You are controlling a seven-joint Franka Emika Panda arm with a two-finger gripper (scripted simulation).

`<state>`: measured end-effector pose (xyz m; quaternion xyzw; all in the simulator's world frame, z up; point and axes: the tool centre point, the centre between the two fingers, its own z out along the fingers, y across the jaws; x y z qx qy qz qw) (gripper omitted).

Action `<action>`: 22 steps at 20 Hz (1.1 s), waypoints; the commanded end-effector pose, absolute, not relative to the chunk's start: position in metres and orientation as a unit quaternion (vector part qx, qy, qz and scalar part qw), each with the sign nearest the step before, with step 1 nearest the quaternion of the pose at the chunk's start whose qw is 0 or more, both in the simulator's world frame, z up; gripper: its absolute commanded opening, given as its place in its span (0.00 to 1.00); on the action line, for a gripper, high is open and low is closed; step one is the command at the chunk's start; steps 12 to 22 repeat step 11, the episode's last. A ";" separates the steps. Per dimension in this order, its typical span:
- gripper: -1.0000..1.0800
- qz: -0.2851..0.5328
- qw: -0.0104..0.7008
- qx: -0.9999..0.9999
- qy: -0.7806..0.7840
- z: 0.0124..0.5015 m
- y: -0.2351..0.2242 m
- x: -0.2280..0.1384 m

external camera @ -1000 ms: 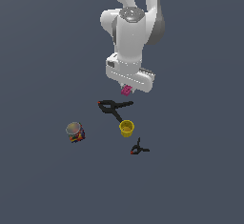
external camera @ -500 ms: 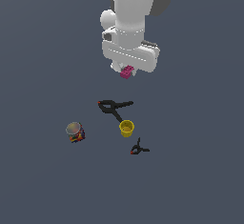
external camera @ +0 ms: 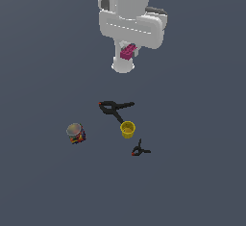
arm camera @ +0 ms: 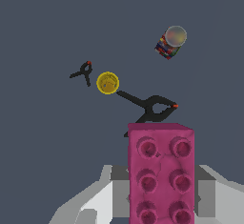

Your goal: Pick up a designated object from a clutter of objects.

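Note:
The magenta studded block [external camera: 128, 52] is held in my gripper [external camera: 128, 55], lifted high above the floor. In the wrist view the block [arm camera: 161, 170] fills the space between the grey fingers [arm camera: 207, 197], its studs facing the camera. The rest of the clutter lies below on the floor: a large black red-tipped clamp [external camera: 115, 107], a yellow cup [external camera: 128, 129], a small black clamp [external camera: 139, 149] and a multicoloured silver-topped can [external camera: 75, 133]. The wrist view shows them too: large clamp [arm camera: 152, 107], cup [arm camera: 107, 83], small clamp [arm camera: 83, 71], can [arm camera: 170, 42].
The yellow cup touches the handle end of the large clamp. The can stands apart toward the exterior view's left. All around is flat dark grey floor [external camera: 43, 182].
My gripper has risen steadily, carrying the magenta block up and away from the clutter. The items on the floor have not moved.

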<state>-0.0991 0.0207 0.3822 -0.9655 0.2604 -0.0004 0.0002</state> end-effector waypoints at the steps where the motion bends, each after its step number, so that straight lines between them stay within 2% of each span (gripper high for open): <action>1: 0.00 0.000 0.000 -0.966 0.260 0.397 0.020 -0.100; 9: 0.00 0.000 0.000 -0.966 0.260 0.420 0.020 -0.099; 22: 0.00 0.000 0.000 -0.966 0.260 0.421 0.020 -0.099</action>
